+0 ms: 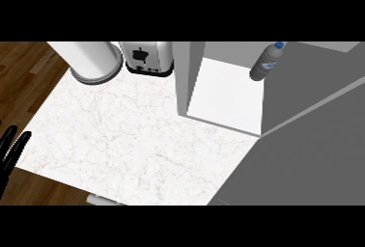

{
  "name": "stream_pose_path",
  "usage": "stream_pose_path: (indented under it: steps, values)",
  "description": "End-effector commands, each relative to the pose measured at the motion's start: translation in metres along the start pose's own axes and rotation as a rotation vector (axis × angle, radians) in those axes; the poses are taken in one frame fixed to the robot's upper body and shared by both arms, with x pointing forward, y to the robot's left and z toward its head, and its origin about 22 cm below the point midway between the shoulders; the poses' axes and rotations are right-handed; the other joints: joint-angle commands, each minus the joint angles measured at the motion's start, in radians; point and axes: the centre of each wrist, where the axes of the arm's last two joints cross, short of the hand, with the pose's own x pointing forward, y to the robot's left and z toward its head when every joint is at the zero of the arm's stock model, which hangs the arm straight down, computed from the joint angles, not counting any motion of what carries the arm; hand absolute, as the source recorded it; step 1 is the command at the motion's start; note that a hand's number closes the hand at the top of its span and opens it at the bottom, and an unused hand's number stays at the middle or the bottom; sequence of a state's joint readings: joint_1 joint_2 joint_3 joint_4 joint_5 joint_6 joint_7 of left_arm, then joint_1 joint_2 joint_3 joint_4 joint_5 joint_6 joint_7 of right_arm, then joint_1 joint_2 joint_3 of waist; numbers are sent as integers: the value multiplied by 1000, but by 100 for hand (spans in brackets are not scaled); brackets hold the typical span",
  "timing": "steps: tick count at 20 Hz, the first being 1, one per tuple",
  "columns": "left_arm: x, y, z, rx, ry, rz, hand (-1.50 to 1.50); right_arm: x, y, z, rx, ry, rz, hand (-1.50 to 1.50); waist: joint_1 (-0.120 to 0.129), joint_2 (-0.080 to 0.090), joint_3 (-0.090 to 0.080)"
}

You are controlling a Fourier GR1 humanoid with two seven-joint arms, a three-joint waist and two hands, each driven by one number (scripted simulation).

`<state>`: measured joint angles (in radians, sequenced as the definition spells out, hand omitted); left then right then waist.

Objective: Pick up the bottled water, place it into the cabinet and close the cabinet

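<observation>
Standing inside the open grey cabinet (182,72), on its white shelf, is the clear plastic water bottle (265,62). The black left robot hand (21,142) rests at the white marble tabletop (128,140)'s left edge, fingers straight, holding nothing.

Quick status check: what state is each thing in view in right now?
bottled water: upright inside the cabinet, cap on.
cabinet: open, white floor showing.
toaster: upright at the counter's back edge.
left hand: open, resting at the view's left edge, empty.
right hand: not in view.

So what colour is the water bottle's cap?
The bottle cap is blue, clearest in the head view.
</observation>
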<state>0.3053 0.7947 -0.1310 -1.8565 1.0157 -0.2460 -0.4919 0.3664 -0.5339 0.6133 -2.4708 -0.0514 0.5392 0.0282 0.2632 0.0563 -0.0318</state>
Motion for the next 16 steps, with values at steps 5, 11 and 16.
stream_pose_path:
  steps: [5, 11, 16]
  values:
    - [3, 1, -7, -38, -18, 1, -150, -9, 11, -16, 2, -67, -181, 150, 29, 30, 7]
    - [5, 4, -6, -35, -7, 1, -150, -10, -7, -14, -96, -10, -81, 150, 22, 23, 8]
    - [4, 6, -7, -44, -3, 5, -150, -13, -24, -21, -109, 83, 27, 150, 24, 18, 4]
